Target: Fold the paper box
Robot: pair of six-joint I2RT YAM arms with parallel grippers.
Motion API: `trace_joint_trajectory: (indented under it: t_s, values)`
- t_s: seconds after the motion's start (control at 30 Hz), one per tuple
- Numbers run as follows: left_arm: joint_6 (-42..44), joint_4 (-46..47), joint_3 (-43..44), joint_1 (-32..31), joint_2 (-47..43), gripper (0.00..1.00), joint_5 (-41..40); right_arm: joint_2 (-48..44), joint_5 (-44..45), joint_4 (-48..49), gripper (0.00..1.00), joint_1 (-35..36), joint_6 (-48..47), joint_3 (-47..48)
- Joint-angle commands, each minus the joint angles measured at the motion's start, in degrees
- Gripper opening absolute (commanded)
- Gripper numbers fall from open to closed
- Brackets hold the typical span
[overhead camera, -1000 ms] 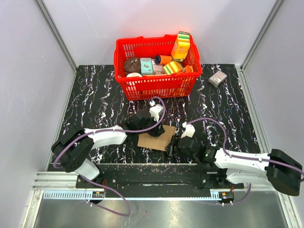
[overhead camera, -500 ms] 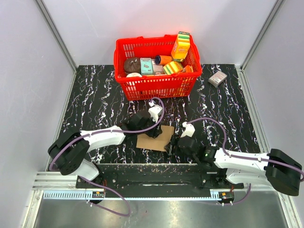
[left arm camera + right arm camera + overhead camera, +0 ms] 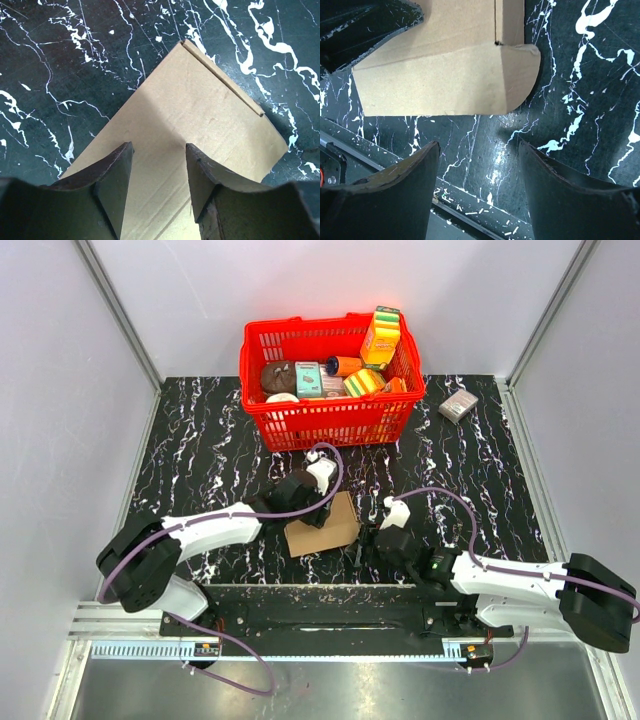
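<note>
The paper box (image 3: 335,530) is a flat brown cardboard piece on the black marble table, between my two grippers. My left gripper (image 3: 316,510) hovers over its far edge. In the left wrist view the box (image 3: 200,115) fills the middle, and the left gripper (image 3: 159,145) stands open above its surface with nothing pinched. My right gripper (image 3: 368,543) sits just right of the box, near the table's front edge. In the right wrist view a rounded flap of the box (image 3: 445,75) lies ahead of the open right gripper (image 3: 479,145), which has only table between its fingers.
A red basket (image 3: 320,410) with several colourful packages stands behind the box. A small grey-pink box (image 3: 458,405) lies at the back right. The metal rail (image 3: 300,605) runs along the table's front edge, close to the right gripper.
The left gripper's jaws have spread wider. The paper box has turned and shifted slightly left under it. The right gripper has barely moved.
</note>
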Motion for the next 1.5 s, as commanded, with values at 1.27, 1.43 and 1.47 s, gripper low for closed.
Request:
trace_joint_trajectory:
  t_s: [1.27, 1.43, 1.47]
  values:
    - [-2.5, -6.9, 2.0, 0.1, -3.5, 0.54, -5.0, 4.7, -18.7, 3.3, 0.75, -15.8, -28.1, 7.9]
    - [-3.1, -5.5, 1.1, 0.1, -2.5, 0.54, -4.5, 6.6, -20.8, 4.8, 0.74, -16.6, -28.1, 7.9]
    - [-3.1, -5.4, 0.9, 0.1, -2.2, 0.53, -4.0, 7.1, -21.2, 5.1, 0.74, -16.7, -28.1, 7.8]
